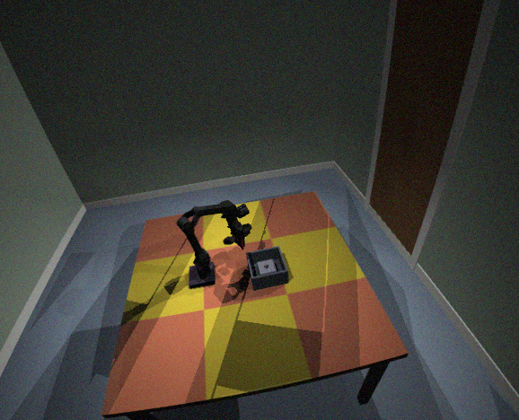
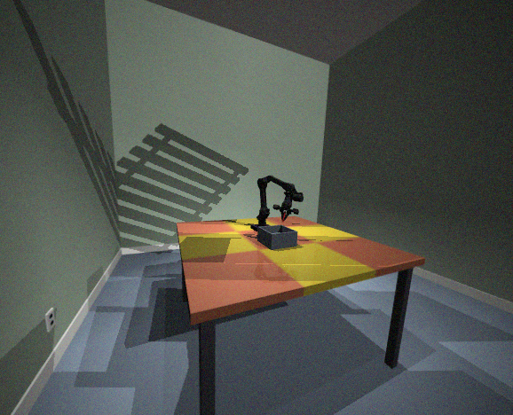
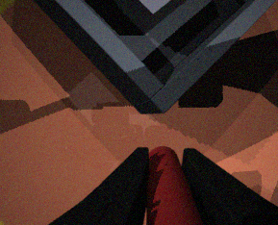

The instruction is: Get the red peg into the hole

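Observation:
My gripper is shut on the red peg, which stands between the two black fingers in the wrist view. In the exterior view the peg can't be made out at the dark fingertips. Gripper and peg are in the air above the table, beside the open box and outside it. The grey open box stands on the table. The light plate with a dark hole lies at its bottom. In the wrist view only a corner of the plate shows.
The table has an orange and yellow checkered top crossed by shadows. The arm's base stands on it to the left of the box in the top view. The raised walls of the box surround the plate.

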Controlling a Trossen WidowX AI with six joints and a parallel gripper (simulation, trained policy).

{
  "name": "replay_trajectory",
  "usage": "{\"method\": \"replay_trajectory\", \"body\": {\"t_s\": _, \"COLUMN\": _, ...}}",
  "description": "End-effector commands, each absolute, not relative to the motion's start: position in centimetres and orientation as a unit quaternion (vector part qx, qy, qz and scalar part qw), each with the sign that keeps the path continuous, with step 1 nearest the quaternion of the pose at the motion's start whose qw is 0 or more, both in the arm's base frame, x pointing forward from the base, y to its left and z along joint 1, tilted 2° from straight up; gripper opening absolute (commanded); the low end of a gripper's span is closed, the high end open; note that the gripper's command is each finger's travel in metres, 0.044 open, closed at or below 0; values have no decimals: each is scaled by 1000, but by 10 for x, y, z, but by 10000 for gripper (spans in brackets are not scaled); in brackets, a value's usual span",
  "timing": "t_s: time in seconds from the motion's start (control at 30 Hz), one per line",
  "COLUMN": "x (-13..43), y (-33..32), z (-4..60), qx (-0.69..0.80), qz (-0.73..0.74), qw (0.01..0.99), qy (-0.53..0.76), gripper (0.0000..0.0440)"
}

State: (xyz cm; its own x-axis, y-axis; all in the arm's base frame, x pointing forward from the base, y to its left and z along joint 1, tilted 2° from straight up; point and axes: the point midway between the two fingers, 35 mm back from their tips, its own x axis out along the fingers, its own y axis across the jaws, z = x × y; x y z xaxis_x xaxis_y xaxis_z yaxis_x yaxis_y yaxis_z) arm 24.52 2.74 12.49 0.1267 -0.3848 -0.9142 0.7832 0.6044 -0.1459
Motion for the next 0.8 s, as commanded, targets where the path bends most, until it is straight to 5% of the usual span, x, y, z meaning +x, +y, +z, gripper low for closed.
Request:
{"method": "replay_trajectory", "body": {"t_s": 0.0, "x": 256, "y": 15, "z": 131, "qx": 201, "qz": -413, "qw": 728, "qy": 508, "gripper": 0}}
{"method": "replay_trajectory", "body": {"t_s": 0.77, "x": 315, "y": -77, "z": 116, "qx": 238, "qz": -440, "qw": 720, "qy": 481, "gripper": 0}}
